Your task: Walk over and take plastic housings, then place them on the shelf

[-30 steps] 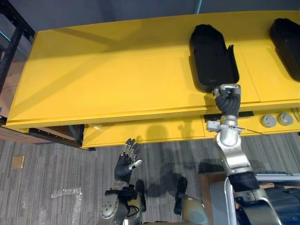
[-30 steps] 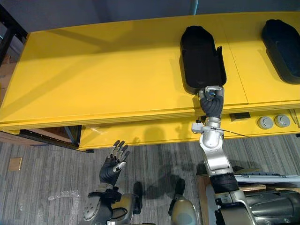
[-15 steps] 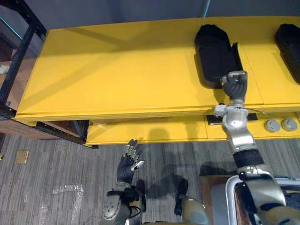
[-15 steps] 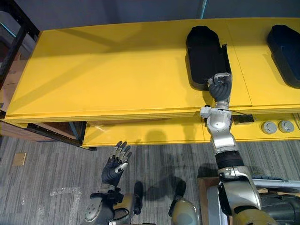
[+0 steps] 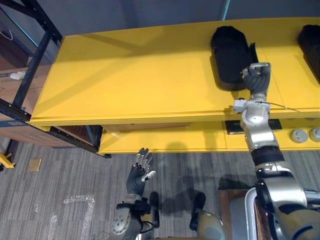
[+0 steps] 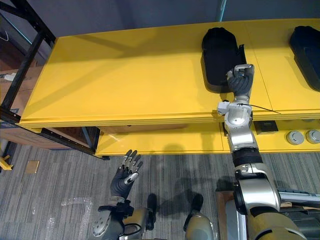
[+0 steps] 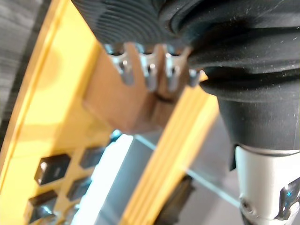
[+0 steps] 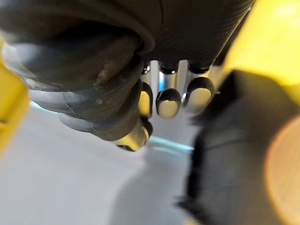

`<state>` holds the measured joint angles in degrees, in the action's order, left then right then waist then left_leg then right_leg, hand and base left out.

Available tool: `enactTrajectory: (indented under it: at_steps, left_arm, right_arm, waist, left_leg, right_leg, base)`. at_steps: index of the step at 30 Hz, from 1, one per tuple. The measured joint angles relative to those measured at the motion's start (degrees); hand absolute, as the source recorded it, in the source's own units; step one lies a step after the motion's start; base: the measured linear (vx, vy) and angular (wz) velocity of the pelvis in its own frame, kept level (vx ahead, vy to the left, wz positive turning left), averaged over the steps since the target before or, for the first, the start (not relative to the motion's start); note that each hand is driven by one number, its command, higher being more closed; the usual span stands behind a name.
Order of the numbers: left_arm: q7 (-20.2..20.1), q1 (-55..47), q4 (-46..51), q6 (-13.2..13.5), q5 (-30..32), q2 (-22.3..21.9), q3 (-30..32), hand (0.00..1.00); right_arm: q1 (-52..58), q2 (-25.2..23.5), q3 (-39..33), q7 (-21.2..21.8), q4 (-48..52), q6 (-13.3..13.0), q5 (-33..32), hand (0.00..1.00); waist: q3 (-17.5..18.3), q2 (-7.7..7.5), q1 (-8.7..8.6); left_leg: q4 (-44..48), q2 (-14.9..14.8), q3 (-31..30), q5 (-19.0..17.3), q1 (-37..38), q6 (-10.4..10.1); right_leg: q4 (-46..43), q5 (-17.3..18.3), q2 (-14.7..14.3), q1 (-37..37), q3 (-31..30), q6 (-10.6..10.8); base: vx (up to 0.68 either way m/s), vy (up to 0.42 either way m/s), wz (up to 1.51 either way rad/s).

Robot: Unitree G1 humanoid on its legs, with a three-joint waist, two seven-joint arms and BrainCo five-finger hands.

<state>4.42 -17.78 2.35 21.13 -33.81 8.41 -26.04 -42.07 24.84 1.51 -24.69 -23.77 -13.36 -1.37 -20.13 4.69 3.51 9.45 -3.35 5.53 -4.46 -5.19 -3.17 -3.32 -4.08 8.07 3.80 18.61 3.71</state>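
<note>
R hand [image 5: 256, 77] at near end of black housing [image 5: 230, 55] on yellow shelf [image 5: 140, 75].
Can't tell if R hand is clamped on the housing or just set against its near rim; wrist view too close. L hand [image 5: 139, 172] held up in front of shelf, spread open, empty. 2nd housing [image 5: 311, 42] at shelf's right edge, well apart. To do it well: let go of the near rim, draw the hand back so the long shell doesn't shift, then turn twd bin at right, prob. more housings.
</note>
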Motion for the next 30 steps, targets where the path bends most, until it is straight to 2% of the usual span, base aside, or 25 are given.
enactTrajectory:
  at_steps: [3,5,6,8,12,15,16,17,19,23,26,30]
  left_arm:
    - [-0.08,0.1,0.01,0.02,0.15,-0.03,0.0,0.0]
    - [-0.1,0.25,0.01,0.02,0.34,-0.03,0.0,0.0]
    - [-0.1,0.71,0.01,0.02,0.64,-0.05,0.0,0.0]
    - [-0.1,0.66,-0.03,-0.04,1.37,-0.03,-0.08,0.0]
    - [-0.49,0.93,-1.03,-0.12,7.75,0.16,-2.55,0.0]
    - [-1.27,2.18,-2.87,-1.04,9.33,0.09,-5.79,0.0]
    - [-1.7,2.92,-3.75,-1.86,9.77,0.11,-7.15,0.0]
    - [-2.44,3.32,-4.47,-2.59,10.05,0.26,-8.28,0.0]
    - [-3.33,3.44,-5.51,-2.92,10.0,0.72,-9.56,0.0]
    - [-3.51,4.61,-6.44,-3.49,9.48,3.27,-12.91,0.0]
    - [-2.58,7.67,-7.58,-4.51,9.5,3.59,-14.84,0.0]
    - [-0.41,11.05,-8.25,-4.73,9.61,3.42,-15.5,0.0]
  right_arm:
    - [10.08,-2.89,0.0,-2.49,20.21,-0.45,1.35,1.0]
    - [14.94,-4.74,0.01,-3.3,25.63,-0.42,2.23,1.0]
    - [22.15,-6.76,0.09,-4.24,31.73,-0.37,2.49,1.0]
    - [31.21,-8.8,0.18,-5.25,36.33,-0.24,2.87,1.0]
    - [47.84,-12.92,-1.63,-10.28,41.98,0.0,2.98,1.0]
    - [55.85,-15.23,-3.87,-11.65,42.17,0.85,2.8,1.0]
    - [59.68,-16.19,-4.72,-11.71,42.1,1.77,4.06,0.0]
    - [63.15,-16.61,-4.89,-11.62,41.84,3.07,5.75,0.0]
    - [67.83,-16.64,-5.52,-11.65,41.42,3.34,7.69,0.0]
    - [72.36,-16.77,-11.21,-11.45,40.95,2.06,1.83,0.0]
    - [72.97,-16.83,-10.59,-9.97,39.93,-0.22,-2.11,0.0]
    - [69.04,-15.97,-8.37,-6.02,32.58,-2.11,-2.58,0.0]
  waist:
    - [0.05,-0.09,-0.32]
    - [0.1,-0.19,-1.1]
    - [0.55,-0.45,-1.69]
    - [2.93,-1.17,-2.19]
    - [7.37,-2.94,-5.09]
    - [8.8,-3.57,-7.32]
    - [9.12,-3.54,-8.18]
    - [9.29,-3.73,-9.27]
    - [9.74,-3.88,-10.76]
    - [11.42,-3.75,-13.81]
    - [11.53,-3.58,-15.61]
    - [11.15,-2.73,-15.74]
  left_leg:
    - [-1.29,-0.08,1.31,-0.02,1.34,-0.02]
    - [-1.42,-0.07,1.66,-0.18,2.0,-0.12]
    - [-2.13,-0.18,2.7,-0.55,3.11,-0.17]
    - [-2.2,-0.64,4.41,-1.55,3.25,-0.35]
    - [-1.03,-2.15,9.3,-4.5,5.5,-0.78]
    - [-0.97,-2.43,12.25,-5.49,7.31,-0.67]
    - [-0.96,-2.59,13.77,-6.21,8.27,-0.8]
    - [-0.96,-2.71,15.6,-6.67,9.24,-0.67]
    - [-0.93,-2.78,17.77,-7.24,10.37,-0.74]
    - [-0.87,-2.89,22.84,-8.17,11.34,-0.74]
    - [-0.83,-2.87,25.72,-8.28,11.46,-0.77]
    - [1.65,-3.14,25.5,-8.92,10.86,-0.48]
  right_leg:
    - [1.22,-0.51,-0.4,-0.44,-1.48,0.12]
    - [2.02,-0.62,-0.49,-1.21,-1.65,0.26]
    - [2.96,-0.74,-1.06,-1.91,-2.43,0.43]
    - [4.45,-1.27,-1.38,-1.7,-4.0,0.52]
    - [5.7,-1.54,-3.06,-1.95,-9.16,0.51]
    - [5.76,-1.54,-3.51,-2.11,-11.99,0.53]
    - [5.76,-1.61,-3.81,-2.07,-13.46,0.65]
    - [5.77,-1.72,-4.03,-2.08,-15.05,0.81]
    - [5.93,-1.97,-4.44,-1.95,-17.34,1.18]
    - [7.06,-2.91,-5.15,-0.75,-21.81,1.6]
    - [7.89,-3.93,-5.34,0.4,-23.84,1.58]
    - [7.98,-4.19,-5.59,1.03,-24.43,1.24]
  base:
    - [0.08,0.005,-0.16]
    - [0.08,0.007,-0.2]
    - [0.07,-0.006,-0.25]
    - [0.11,0.002,-0.47]
    - [0.13,0.005,-0.66]
    - [0.06,0.014,-0.62]
    - [0.01,0.018,-0.68]
    - [0.0,0.019,-0.71]
    - [-0.03,0.014,-0.7]
    - [-0.07,-0.003,-0.6]
    - [-0.1,-0.024,-0.48]
    - [-0.1,-0.045,-0.2]
